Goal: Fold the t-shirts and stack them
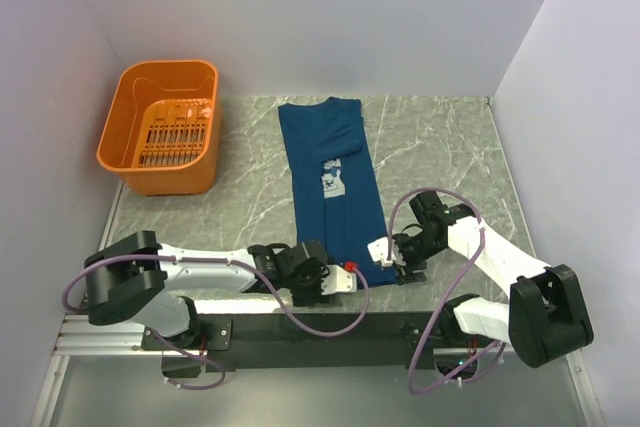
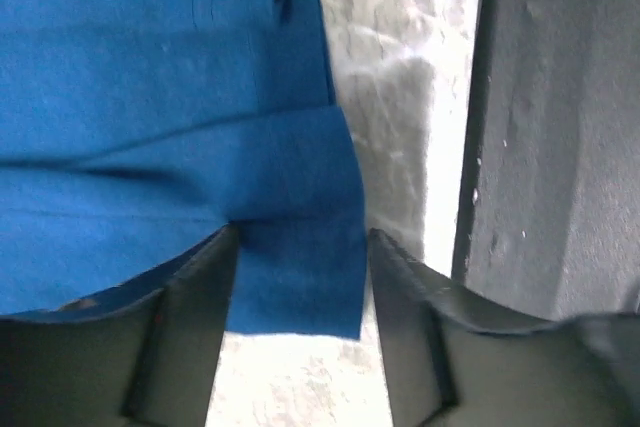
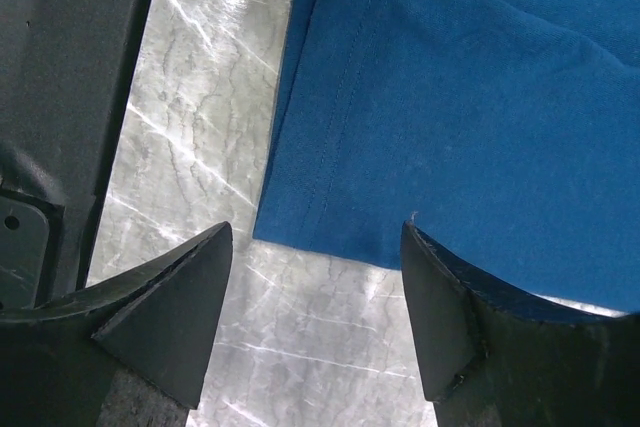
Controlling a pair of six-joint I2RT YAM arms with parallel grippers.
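One dark blue t-shirt (image 1: pixel 333 147) lies on the marble table (image 1: pixel 440 147), folded lengthwise into a long strip with the collar at the far end. A small white print (image 1: pixel 332 183) shows at its middle. My left gripper (image 1: pixel 338 280) is open at the near left hem corner; in the left wrist view a flap of the blue cloth (image 2: pixel 300 277) lies between its spread fingers (image 2: pixel 190 327). My right gripper (image 1: pixel 392 257) is open at the near right hem corner; in the right wrist view the hem corner (image 3: pixel 330 217) shows between its spread fingers (image 3: pixel 170 317), and the cloth runs under the right one.
An orange plastic basket (image 1: pixel 165 127) stands at the far left of the table. White walls close in the back and both sides. A black mounting rail (image 1: pixel 300 327) runs along the near edge.
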